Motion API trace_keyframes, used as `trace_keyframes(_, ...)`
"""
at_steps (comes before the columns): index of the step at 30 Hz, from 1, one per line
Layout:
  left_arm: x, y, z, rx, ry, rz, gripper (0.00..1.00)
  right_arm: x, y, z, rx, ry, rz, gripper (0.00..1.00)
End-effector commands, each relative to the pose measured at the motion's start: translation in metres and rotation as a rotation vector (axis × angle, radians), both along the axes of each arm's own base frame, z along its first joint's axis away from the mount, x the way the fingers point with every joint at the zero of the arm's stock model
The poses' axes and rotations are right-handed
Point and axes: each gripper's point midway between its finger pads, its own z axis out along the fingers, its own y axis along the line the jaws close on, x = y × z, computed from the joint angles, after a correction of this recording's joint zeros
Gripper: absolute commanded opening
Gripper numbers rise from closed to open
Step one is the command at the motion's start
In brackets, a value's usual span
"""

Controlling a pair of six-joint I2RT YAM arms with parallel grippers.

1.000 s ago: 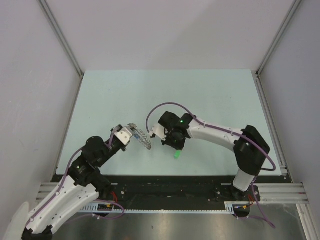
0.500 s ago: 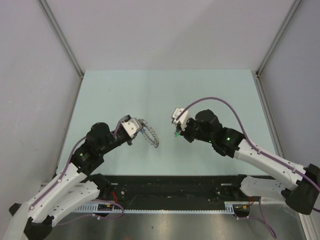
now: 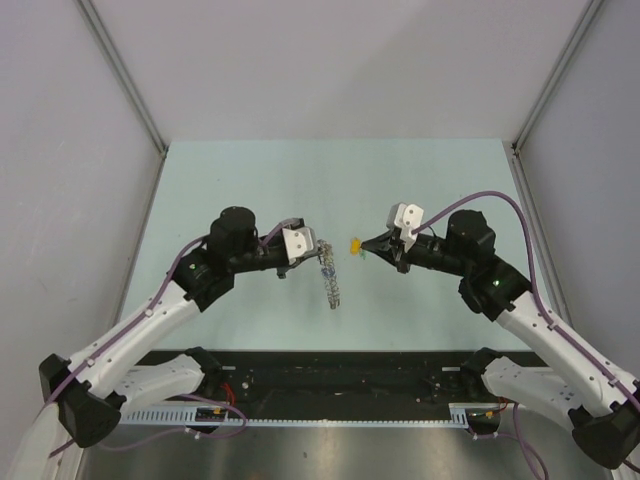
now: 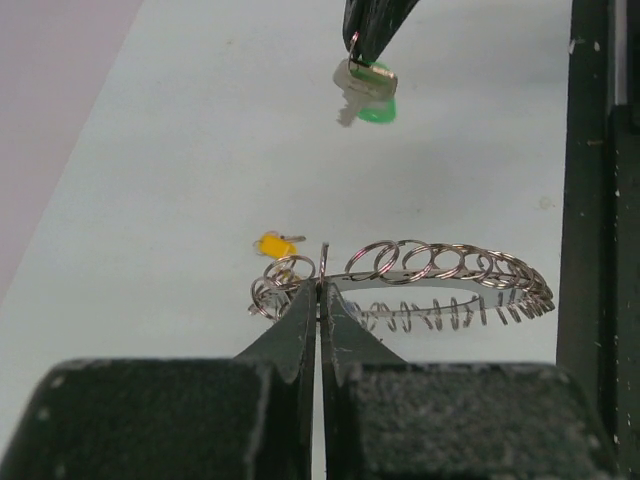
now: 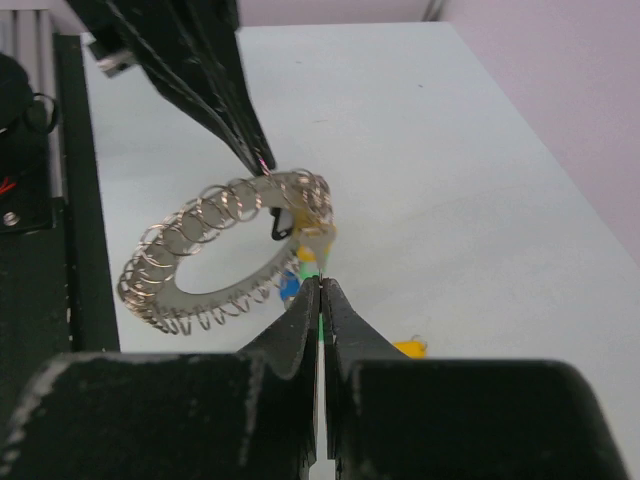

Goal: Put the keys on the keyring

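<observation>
Grey keyring (image 4: 430, 263), a jagged coil of loops, near green-headed keys (image 4: 368, 95).

Robotics lab cell: pale green table (image 3: 250, 180), plain grey partition walls (image 3: 330, 60), aluminium mounting rail (image 3: 560, 382), exposed cabling (image 3: 500, 195).

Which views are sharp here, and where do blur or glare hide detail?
Top external: even, soft light, sharp, but the grey coiled metal keyring is tiny. Left wrist: left gripper blurred and dark, keyring crisp. Right wrist: right gripper blurred, bright glints on the keyring.
</observation>
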Motion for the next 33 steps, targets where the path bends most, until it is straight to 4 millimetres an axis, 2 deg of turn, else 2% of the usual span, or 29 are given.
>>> trace_keyframes(1,-0.011,-0.011,0.016,-0.007,-0.082,-0.133,0.0,-0.022,0.013,0.01,0.024,-0.066,0.173,0.0)
trace_keyframes(5,-0.015,-0.013,0.011,-0.021,-0.077,-0.15,0.0,-0.02,0.017,0.003,0.006,-0.069,0.201,0.0)
trace_keyframes(6,-0.017,-0.012,0.004,-0.016,-0.066,-0.156,0.0,-0.021,0.019,0.0,-0.001,-0.063,0.212,0.0)
trace_keyframes(8,-0.021,-0.013,0.006,-0.039,-0.07,-0.168,0.0,-0.025,0.024,-0.011,-0.021,-0.028,0.241,0.0)
trace_keyframes(9,-0.023,-0.013,0.001,-0.041,-0.064,-0.171,0.0,-0.025,0.026,-0.014,-0.024,-0.025,0.242,0.0)
trace_keyframes(14,-0.026,-0.008,-0.001,-0.053,-0.069,-0.16,0.0,-0.019,0.04,-0.024,-0.048,-0.03,0.215,0.0)
trace_keyframes(24,-0.03,-0.005,-0.002,-0.063,-0.086,-0.15,0.0,-0.02,0.054,-0.025,-0.063,-0.073,0.185,0.0)
trace_keyframes(33,-0.033,-0.008,-0.001,-0.084,-0.076,-0.158,0.01,-0.019,0.058,-0.027,-0.069,-0.094,0.176,0.0)
